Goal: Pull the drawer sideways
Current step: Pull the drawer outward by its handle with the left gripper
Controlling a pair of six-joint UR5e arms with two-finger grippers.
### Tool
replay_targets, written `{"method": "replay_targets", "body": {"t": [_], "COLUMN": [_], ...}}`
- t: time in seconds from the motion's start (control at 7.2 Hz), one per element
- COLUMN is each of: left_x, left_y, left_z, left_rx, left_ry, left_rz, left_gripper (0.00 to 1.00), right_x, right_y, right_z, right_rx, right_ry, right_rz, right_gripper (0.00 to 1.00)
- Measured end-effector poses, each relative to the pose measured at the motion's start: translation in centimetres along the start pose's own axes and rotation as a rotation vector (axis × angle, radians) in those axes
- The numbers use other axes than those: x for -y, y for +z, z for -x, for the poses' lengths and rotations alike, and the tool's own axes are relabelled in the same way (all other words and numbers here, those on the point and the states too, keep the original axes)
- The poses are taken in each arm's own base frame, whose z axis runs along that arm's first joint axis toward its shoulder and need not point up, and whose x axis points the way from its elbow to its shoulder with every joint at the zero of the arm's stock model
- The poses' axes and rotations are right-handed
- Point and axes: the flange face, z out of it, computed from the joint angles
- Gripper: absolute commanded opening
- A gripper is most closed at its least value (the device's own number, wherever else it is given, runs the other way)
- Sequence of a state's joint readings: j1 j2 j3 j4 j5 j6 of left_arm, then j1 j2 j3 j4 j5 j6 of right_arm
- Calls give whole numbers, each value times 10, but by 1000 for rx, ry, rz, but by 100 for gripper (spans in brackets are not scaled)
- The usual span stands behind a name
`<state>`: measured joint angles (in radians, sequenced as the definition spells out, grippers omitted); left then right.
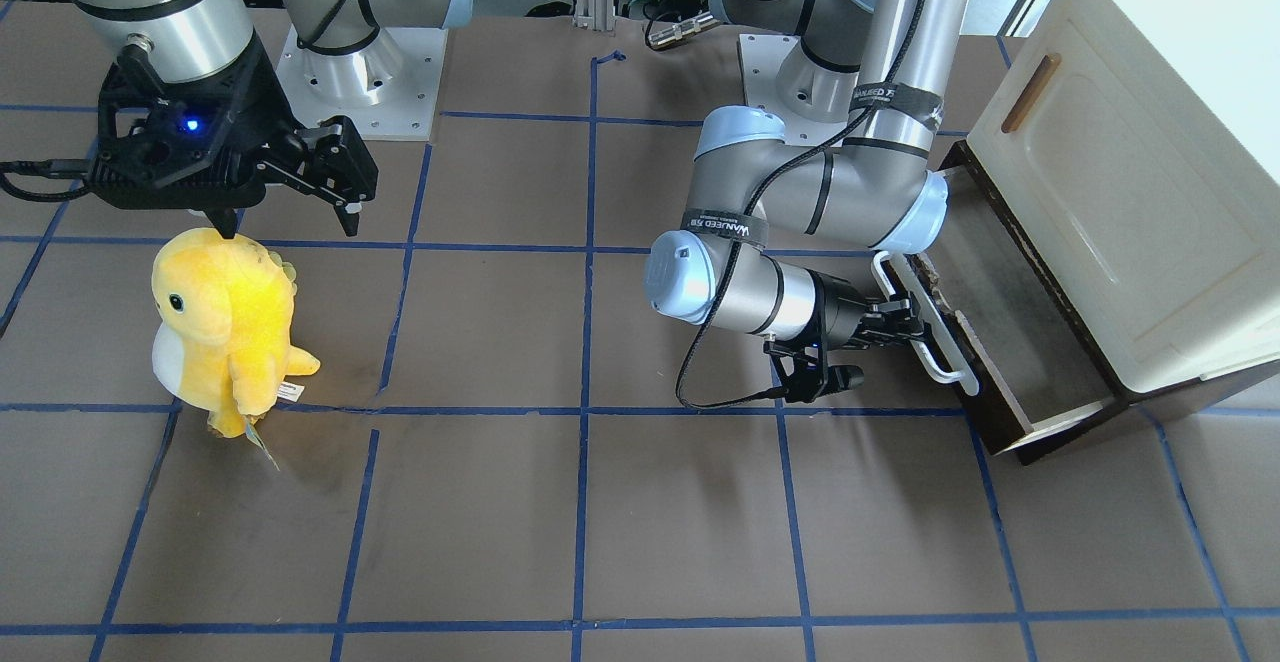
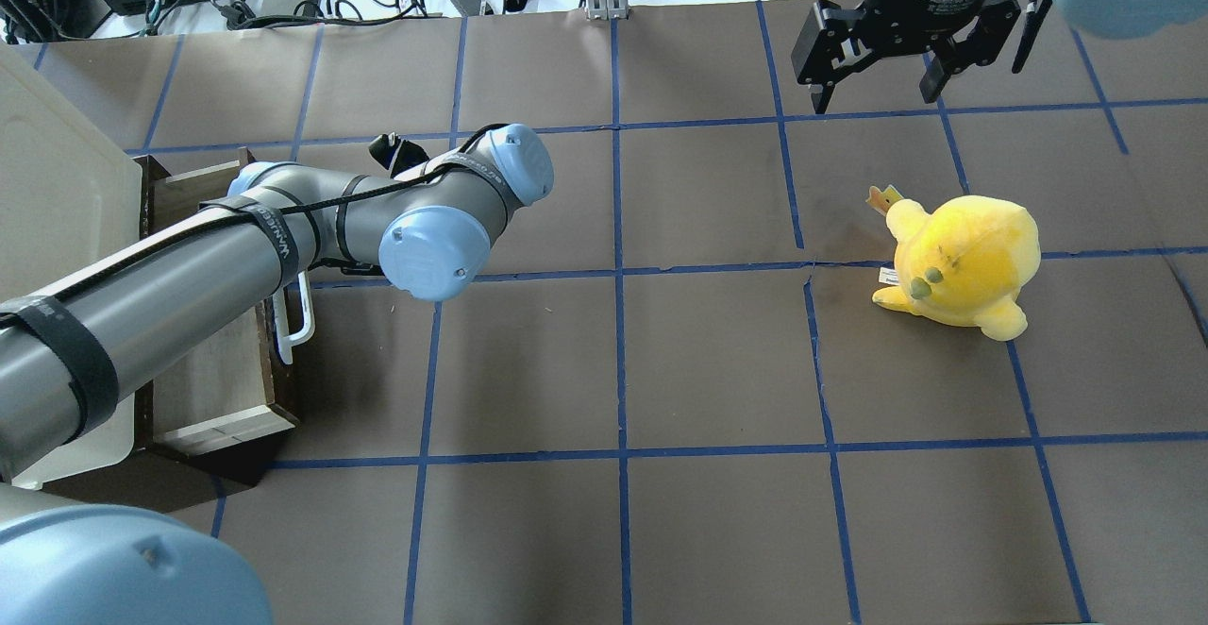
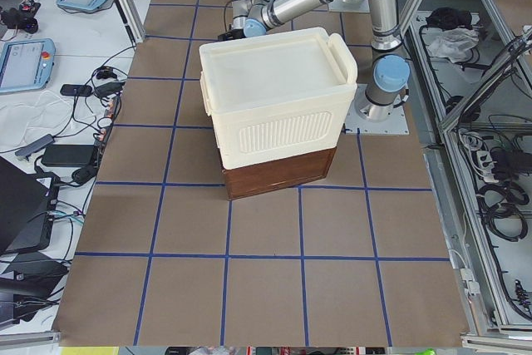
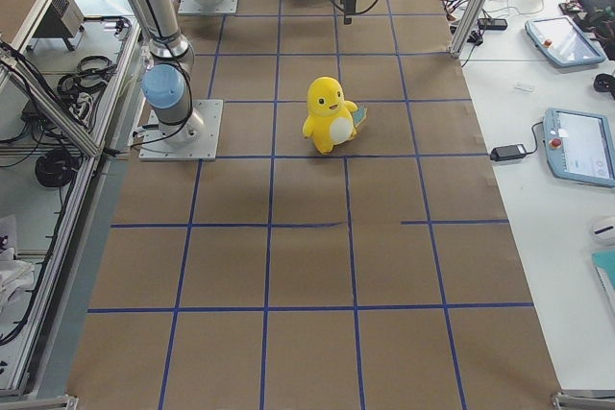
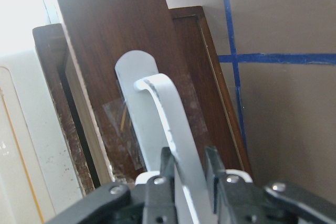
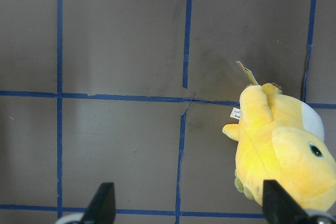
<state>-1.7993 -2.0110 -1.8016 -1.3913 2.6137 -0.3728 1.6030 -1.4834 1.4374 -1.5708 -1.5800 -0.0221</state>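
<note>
The drawer (image 1: 1040, 342) has a dark brown front and a long white bar handle (image 1: 925, 317). It stands pulled out from under the cream cabinet (image 1: 1130, 192). Its pale inside shows in the overhead view (image 2: 222, 370). My left gripper (image 1: 905, 327) is shut on the handle. In the left wrist view its fingers (image 5: 163, 174) pinch the white bar (image 5: 163, 114) in front of the brown drawer front (image 5: 121, 40). My right gripper (image 2: 875, 96) is open and empty, far from the drawer, hovering above the table.
A yellow plush toy (image 1: 225, 327) stands upright on the table just below my right gripper (image 1: 288, 224); it also shows in the right wrist view (image 6: 283, 150). The brown table surface (image 1: 600, 502) carries a blue tape grid. Both arm bases stand at the robot-side edge.
</note>
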Motion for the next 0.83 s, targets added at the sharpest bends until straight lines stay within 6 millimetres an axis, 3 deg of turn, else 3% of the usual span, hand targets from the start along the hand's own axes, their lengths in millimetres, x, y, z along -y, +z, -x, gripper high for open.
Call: {"method": "replay_targets", "body": {"t": [0.83], "left_x": [-2], "left_y": [-6], "left_z": [-7], "left_rx": [-17], "left_ry": [7], "left_rz": [-3], "left_gripper": [22], "right_x": [0], "right_y": [0], "right_z": [0], "right_rx": [0], "right_ry": [1], "right_rz": [0], "right_gripper": [100]}}
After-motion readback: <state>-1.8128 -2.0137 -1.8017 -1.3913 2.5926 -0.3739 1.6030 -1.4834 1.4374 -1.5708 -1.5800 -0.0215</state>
